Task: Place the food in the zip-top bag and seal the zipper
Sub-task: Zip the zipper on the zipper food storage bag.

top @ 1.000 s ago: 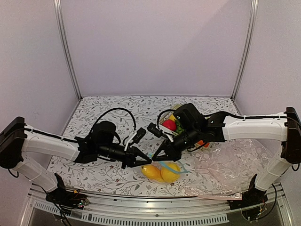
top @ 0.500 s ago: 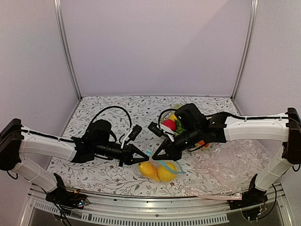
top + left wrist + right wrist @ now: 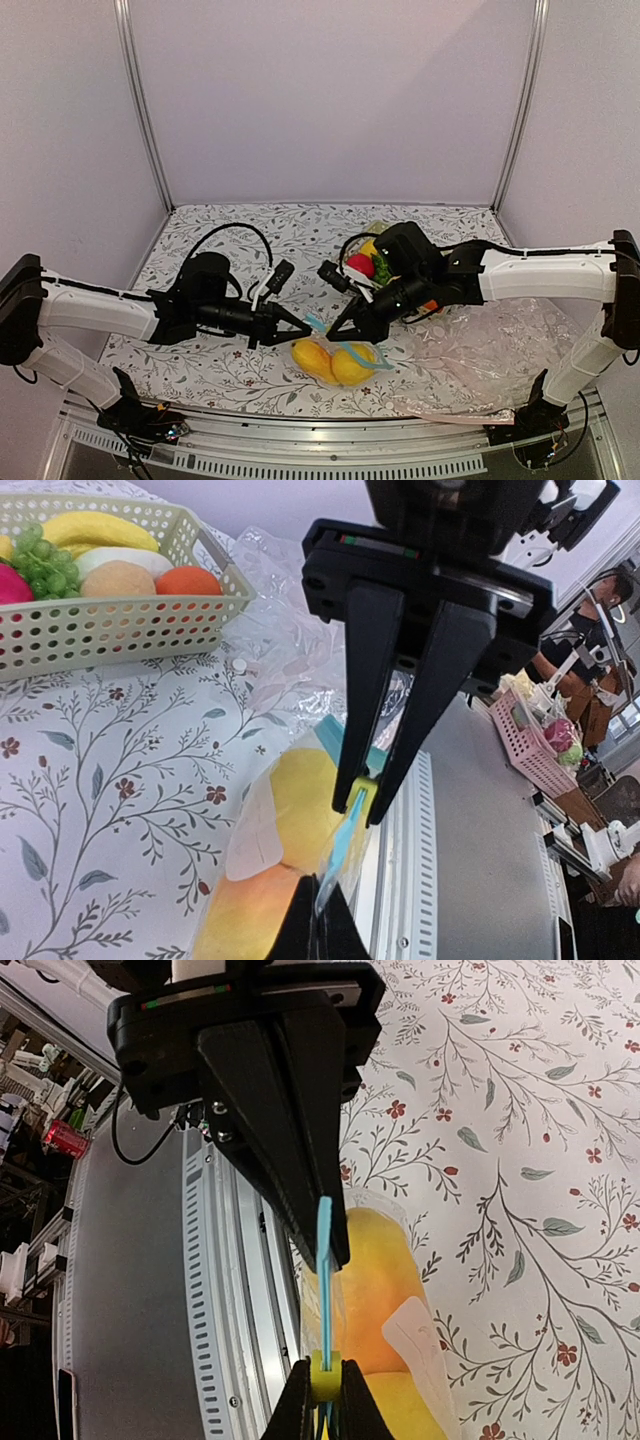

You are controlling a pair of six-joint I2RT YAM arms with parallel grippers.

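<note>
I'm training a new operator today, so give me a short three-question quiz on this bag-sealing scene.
1. True or false: both yellow fruits lie inside the zip-top bag.
2. What does the right gripper pinch? A) nothing B) the yellow-green slider on the blue zipper C) a yellow fruit
3. Fill in: the left gripper is ___ on the zipper.
Key: 1 true; 2 B; 3 shut.
</note>
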